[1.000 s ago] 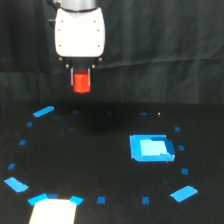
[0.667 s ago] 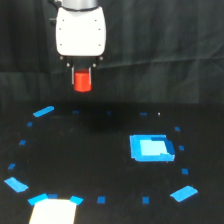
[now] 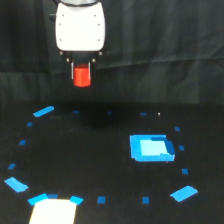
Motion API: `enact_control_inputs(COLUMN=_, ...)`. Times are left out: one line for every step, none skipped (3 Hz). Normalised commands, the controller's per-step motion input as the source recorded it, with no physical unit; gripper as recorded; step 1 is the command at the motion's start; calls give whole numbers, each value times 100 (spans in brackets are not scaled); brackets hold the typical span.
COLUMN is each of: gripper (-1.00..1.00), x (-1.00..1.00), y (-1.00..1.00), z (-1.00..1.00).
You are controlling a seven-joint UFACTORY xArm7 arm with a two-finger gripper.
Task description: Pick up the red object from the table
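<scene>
My tool (image 3: 82, 67) hung below my white head (image 3: 80, 26) left of the middle of the scene, in front of the black curtain (image 3: 170, 50). Its two dark fingers (image 3: 72, 70) were clamped on either side of the red object (image 3: 82, 76), which I held upright and well above the desk (image 3: 100, 165). The block poked out below the fingers, its lower end a brighter orange-red than the rest. It was narrower than my head and touched nothing but the tool.

The black desk lay beneath, marked with blue. A large bright blue patch (image 3: 150, 148) sat to the right of the middle, with a paler square at its centre. A slanted blue strip (image 3: 43, 111) lay on the far left, to the left of the block and well below it. Another slanted strip (image 3: 184, 192) lay at the near right, and a third (image 3: 16, 185) at the near left edge. Small blue tape squares (image 3: 101, 200) ran in a loose ring around the desk, some too blurred to tell their shape. At the near left, a pale whitish sheet (image 3: 52, 212) rested against a blue patch (image 3: 55, 200) and ran out of the picture at the bottom.
</scene>
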Motion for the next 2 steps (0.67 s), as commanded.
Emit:
enact_control_inputs(gripper=-100, x=12, y=2, z=-38)
enact_control_inputs(gripper=-100, x=-11, y=13, z=6)
